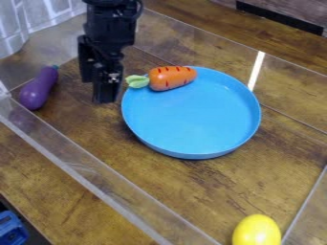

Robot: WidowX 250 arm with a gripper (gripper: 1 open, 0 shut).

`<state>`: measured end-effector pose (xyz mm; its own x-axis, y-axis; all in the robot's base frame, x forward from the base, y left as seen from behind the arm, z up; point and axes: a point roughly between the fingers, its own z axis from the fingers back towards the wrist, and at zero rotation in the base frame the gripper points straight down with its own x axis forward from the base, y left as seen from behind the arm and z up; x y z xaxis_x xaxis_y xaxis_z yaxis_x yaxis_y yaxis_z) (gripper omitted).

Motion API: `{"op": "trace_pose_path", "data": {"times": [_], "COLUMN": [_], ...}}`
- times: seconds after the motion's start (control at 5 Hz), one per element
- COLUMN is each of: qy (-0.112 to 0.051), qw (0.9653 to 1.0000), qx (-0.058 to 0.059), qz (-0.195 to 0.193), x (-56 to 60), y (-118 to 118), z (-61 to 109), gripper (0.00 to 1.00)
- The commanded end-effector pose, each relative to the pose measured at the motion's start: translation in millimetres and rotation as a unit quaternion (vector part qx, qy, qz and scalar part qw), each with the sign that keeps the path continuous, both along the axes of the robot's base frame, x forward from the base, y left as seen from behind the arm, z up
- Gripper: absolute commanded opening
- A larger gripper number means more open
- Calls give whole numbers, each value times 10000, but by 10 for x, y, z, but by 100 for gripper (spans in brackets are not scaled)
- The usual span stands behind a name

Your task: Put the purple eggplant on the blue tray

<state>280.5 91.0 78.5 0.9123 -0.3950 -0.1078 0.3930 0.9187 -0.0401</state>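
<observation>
The purple eggplant (37, 87) lay on the wooden tabletop (76, 144) near its left edge, close against the clear wall (76, 163) that fenced the work area, its fat end toward the front and its narrow end angled back. Nothing touched it. The gripper (102, 88) hung between it and the blue tray (192, 120), pointing straight down with its jaws spread wide and nothing between them, nearer the tray's rim than the eggplant.

The tray sat toward the middle of the tabletop. An orange carrot (170, 77) rested across its back rim, leaves pointing at the gripper. A yellow lemon (255, 232) sat by the front right corner, well apart from everything.

The likeliest trouble was the carrot: it lay just beside the gripper, and a careless descent there could have closed on the wrong vegetable or knocked it off the rim. The eggplant's spot brought its own risk; so close to the clear wall, the outer finger might have struck the wall or found no room to slip behind. The skin looked glossy and the body rounded, so a pinch at the bulbous end could have squirted it out sideways. A grasp across the slimmer middle seemed safer, with the jaws turned to sit across the eggplant's slanted length
</observation>
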Motion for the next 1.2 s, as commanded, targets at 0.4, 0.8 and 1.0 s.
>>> {"op": "trace_pose_path", "data": {"times": [0.4, 0.8, 1.0], "qy": [-344, -339, -352], "qw": [9986, 9985, 9985], "qx": [351, 419, 418], "qz": [172, 96, 15], "x": [-109, -162, -187], "y": [646, 879, 911], "z": [148, 13, -64], "gripper": [100, 100, 100]}}
